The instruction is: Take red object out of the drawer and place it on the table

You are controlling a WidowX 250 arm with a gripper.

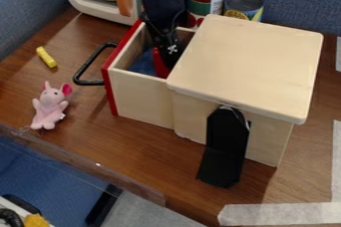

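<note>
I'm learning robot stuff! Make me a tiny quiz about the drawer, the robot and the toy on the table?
1. True or false: the black robot gripper is at the open wooden drawer.
2. Where is the partly hidden red object?
A) on top of the wooden box
B) in the drawer
C) inside a tin can
3. What colour is the small plush mouse on the brown wooden table?

Key: 1 true; 2 B; 3 pink
</note>
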